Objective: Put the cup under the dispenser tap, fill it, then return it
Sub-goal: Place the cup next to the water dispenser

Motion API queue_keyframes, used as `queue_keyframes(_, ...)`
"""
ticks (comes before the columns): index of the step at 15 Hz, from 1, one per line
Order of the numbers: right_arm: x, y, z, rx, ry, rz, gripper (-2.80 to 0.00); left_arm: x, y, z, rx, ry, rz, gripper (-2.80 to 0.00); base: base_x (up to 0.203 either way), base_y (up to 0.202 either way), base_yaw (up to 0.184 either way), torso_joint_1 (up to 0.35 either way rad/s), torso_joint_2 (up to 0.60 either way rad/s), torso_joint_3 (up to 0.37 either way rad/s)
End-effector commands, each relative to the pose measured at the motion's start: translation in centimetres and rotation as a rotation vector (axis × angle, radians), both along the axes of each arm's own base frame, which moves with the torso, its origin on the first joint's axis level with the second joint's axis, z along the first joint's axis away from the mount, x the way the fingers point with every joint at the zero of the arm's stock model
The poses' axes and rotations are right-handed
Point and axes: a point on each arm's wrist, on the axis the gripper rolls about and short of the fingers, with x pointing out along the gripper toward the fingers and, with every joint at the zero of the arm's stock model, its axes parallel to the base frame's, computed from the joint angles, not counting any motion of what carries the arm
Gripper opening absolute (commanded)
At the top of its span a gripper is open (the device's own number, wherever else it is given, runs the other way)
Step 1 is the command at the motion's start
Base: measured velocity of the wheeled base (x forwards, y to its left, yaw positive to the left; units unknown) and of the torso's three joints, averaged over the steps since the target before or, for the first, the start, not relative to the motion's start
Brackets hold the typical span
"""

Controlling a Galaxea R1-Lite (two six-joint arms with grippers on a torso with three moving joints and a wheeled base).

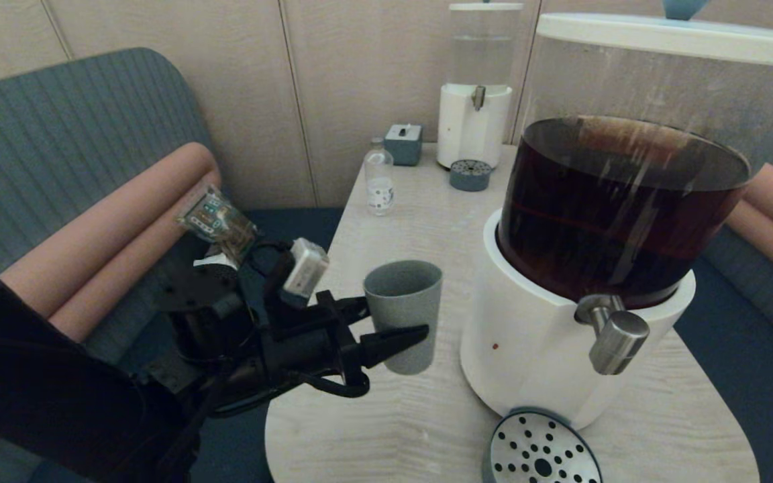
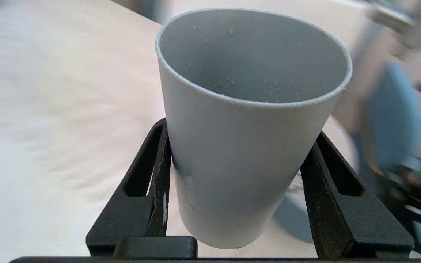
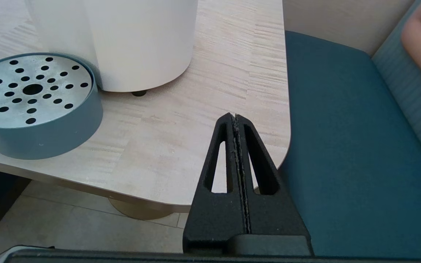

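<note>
Cup: the small matte grey-green handleless tumbler [image 1: 402, 310] is up off the pale wood-grain table [image 1: 427, 221], upright, mouth to the ceiling, and empty apart from a few droplets clinging to its inner wall [image 2: 254, 58].

Left gripper: the black two-fingered left gripper [image 1: 386, 329] is clamped across the tumbler's lower half, one finger on each side [image 2: 159, 160], squeezing the wall; nothing else is in its grasp.

Landmark: the big dispenser with the white base [image 1: 527, 335] and dark brown liquid.

Where the cup sits from it: just beside the white base on the robot's left, close but apart, and up around the level of the base's upper half.

Dispenser tap: the stubby brushed-steel spout with a round knob [image 1: 613, 333] juts from the front of that base, toward the robot.

Drip tray: a round blue-grey tray with a perforated steel top [image 1: 541, 448] lies at the foot of the base, below the spout.

The relation that counts: the tap lies to the cup's right and nearer the robot, so by my read the tumbler has to swing round the curve of the base and come in low over the tray, axis kept vertical.

Nearer arm: the left, already loaded.

Right gripper: the right gripper [image 3: 235, 118] hangs idle off the table's near right corner, fingers pressed together on nothing.

Progress: early, I'd say; filling not yet begun.
</note>
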Motion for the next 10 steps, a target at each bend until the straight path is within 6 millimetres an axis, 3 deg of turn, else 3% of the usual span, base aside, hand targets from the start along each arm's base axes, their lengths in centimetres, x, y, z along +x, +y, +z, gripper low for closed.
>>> queue_keyframes(1, 0.0, 0.0, -0.3, -0.001, 0.003, 0.000, -2.80, 0.7, 2.3, 0.8, -0.015, -0.028, 0.074, -2.80, 0.000, 0.000, 0.000, 0.000, 0.00, 0.000)
queue_keyframes(3, 0.0, 0.0, -0.3, -0.001, 0.003, 0.000, -2.80, 1.9, 4.1, 0.8, -0.018, -0.036, 0.144, -2.80, 0.000, 0.000, 0.000, 0.000, 0.00, 0.000)
queue_keyframes(10, 0.0, 0.0, -0.3, -0.001, 0.003, 0.000, -2.80, 7.5, 4.7, -0.8, -0.023, -0.057, 0.220, -2.80, 0.000, 0.000, 0.000, 0.000, 0.00, 0.000)
